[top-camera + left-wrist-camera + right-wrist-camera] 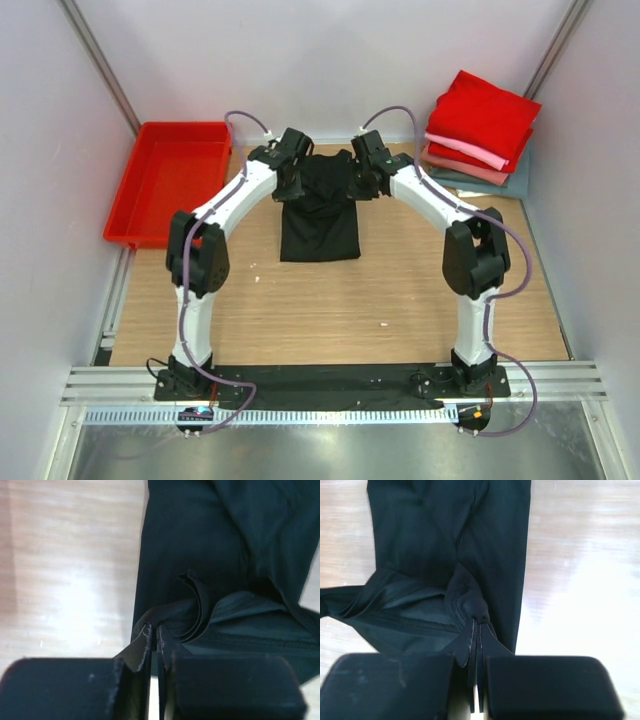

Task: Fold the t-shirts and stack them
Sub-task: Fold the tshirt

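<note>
While the left hand (153,634) pinches the black t-shirt (320,225), the right hand (476,628) pinches it too.

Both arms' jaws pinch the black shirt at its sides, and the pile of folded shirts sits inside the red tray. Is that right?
No. The top view shows the pile of folded shirts on the table at the far right corner, apart from the red tray at the far left. Both arms' jaws do pinch the black shirt at its sides.
</note>
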`<state>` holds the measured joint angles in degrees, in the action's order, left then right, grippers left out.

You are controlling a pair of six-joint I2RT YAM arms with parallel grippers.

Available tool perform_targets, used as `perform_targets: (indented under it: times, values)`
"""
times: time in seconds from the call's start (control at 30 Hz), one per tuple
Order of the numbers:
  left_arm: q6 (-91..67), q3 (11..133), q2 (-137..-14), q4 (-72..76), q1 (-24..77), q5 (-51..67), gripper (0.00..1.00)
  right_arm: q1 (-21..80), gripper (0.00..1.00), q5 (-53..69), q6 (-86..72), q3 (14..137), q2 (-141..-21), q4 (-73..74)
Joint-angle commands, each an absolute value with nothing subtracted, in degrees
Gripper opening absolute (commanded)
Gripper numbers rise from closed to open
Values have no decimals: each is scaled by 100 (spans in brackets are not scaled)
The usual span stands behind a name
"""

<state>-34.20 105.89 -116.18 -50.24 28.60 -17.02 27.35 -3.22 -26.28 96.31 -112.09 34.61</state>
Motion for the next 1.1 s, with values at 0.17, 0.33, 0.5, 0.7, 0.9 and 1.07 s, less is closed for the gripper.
perform_targets:
  times: [0.17,0.33,0.5,0.7,0.9,1.07]
  values:
    - [-3094,14086,-13921,-6529,2312,-1644,53,2119,65,246,-2435,11811,-12805,3981]
    - [-2997,13479,-13170,-6171,2250,-1599,72,2030,75,88,-2347,11481,-12227,3991]
    - [-3234,11781,-11859,-5609,2250,-1556,73,2030,76,447,-2522,9262,-10883,3097]
    - [-3761,8687,-10120,-4238,2259,-678,72,2039,78,1702,-3040,6983,-9678,1804]
    - [-4121,6770,-9484,-2938,2303,-35,70,2101,79,2136,-3269,6118,-9641,1196]
    - [-4227,6311,-9518,-2620,2303,-26,68,2136,76,2171,-3357,5801,-9843,906]
